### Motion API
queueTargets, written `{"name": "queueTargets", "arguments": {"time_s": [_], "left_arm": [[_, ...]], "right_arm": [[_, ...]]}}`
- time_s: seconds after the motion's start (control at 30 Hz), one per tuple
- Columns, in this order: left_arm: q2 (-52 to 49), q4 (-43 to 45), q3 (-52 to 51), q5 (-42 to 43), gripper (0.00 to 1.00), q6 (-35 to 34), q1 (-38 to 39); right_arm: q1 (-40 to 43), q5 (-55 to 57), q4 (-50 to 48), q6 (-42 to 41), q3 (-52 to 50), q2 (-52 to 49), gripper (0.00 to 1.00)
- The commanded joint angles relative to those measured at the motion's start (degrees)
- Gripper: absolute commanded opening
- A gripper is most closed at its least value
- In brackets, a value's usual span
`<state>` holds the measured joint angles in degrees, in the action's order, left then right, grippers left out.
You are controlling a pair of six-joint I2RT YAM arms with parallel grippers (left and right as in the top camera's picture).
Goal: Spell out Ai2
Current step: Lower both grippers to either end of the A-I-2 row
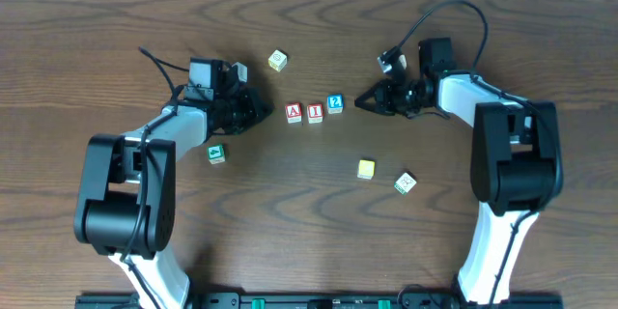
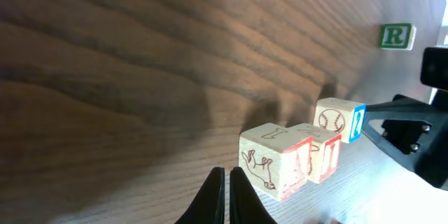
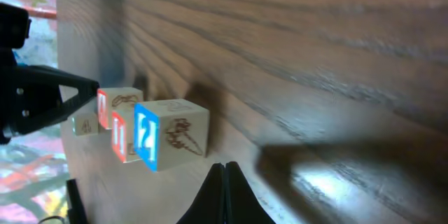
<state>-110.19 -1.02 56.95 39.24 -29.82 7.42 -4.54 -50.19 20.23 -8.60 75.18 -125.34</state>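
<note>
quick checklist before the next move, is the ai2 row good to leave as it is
1. order reads A, I, 2: ok. The A block, I block and 2 block stand left to right in the overhead view.
2. row straight: not ok. The 2 block sits slightly off the line of the other two.
3. left gripper empty: ok, shut on nothing.
4. right gripper empty: ok, shut on nothing.
5. grippers clear of the row: ok, both apart from the end blocks.

Row of three blocks (image 2: 318,152), green R block (image 2: 396,36), end effector (image 2: 226,183) closed
</note>
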Motion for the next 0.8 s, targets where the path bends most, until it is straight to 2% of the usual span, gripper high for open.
{"name": "queueTargets", "arguments": {"time_s": [0.0, 0.77], "left_arm": [[-2.0, 0.2, -0.3, 0.9, 0.06, -2.4, 0.2], [-3.1, 3.1, -0.3, 1.2, 0.06, -7.5, 2.5]], "right_arm": [[-0.8, -1.6, -0.3, -1.3, -0.3, -0.4, 0.01], [-4.7, 0.7, -3.3, -4.7, -0.3, -0.5, 0.01]]}}
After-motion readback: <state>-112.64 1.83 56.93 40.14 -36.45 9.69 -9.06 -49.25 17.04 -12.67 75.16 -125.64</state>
